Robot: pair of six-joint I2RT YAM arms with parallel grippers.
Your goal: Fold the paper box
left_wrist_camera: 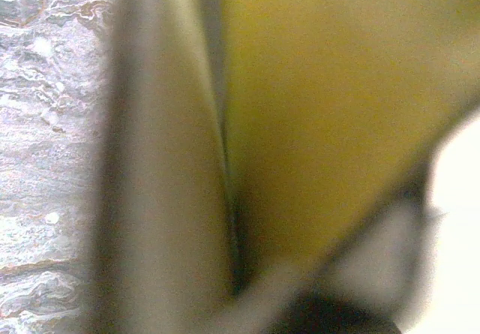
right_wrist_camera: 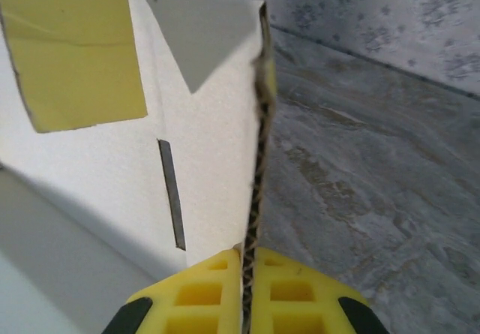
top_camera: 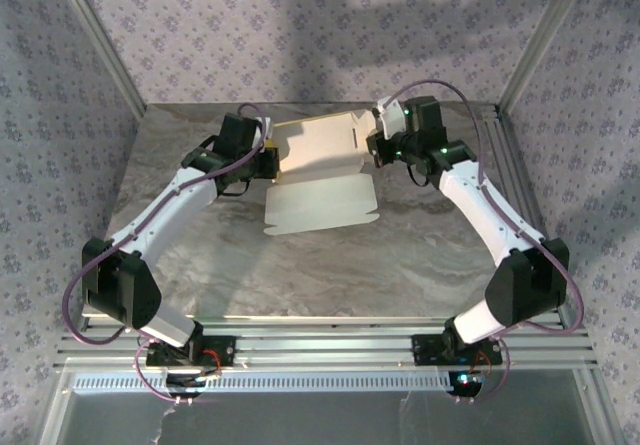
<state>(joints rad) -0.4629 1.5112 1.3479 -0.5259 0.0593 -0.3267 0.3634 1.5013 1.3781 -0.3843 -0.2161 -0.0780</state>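
Over the table (top_camera: 300,275), left pincer (top_camera: 272,155) and right pincer (right_wrist_camera: 248,263) are clamping opposite box (top_camera: 315,155) edges; the card's far part is raised between them.

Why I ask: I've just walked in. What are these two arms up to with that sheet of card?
Both arms are working on the paper box, which is far from folded: a cream sheet, its near flap flat on the table, its far part raised. The right gripper is shut on the card's right edge, pinched between its yellow fingers. The left gripper is shut at the left edge and seems to grip it too, though its wrist view is blurred.
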